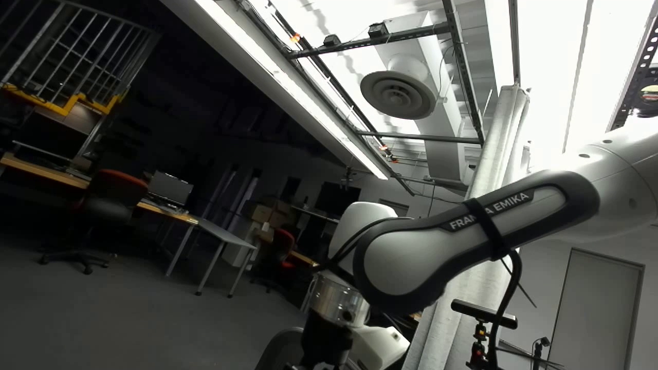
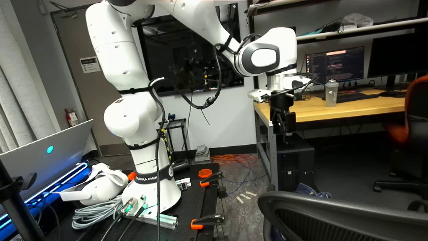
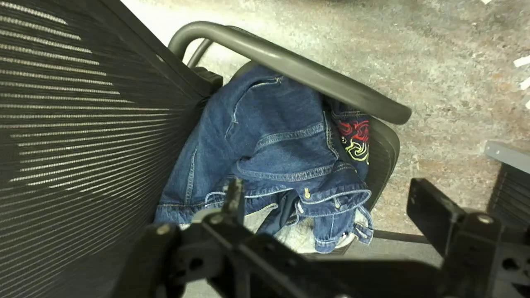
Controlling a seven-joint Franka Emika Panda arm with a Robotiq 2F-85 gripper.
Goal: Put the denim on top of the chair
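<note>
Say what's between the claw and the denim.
Just air, no object: the wrist view shows the open claw with a bare gap to the denim; the chair's armrest overlaps only the denim's upper edge there.

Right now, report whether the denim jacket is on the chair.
On: the wrist view shows the denim jacket rumpled across the chair seat.

The floor [image 2: 244, 217] bears pale strips [image 2: 245, 196] and orange cable [image 2: 232, 157].
</note>
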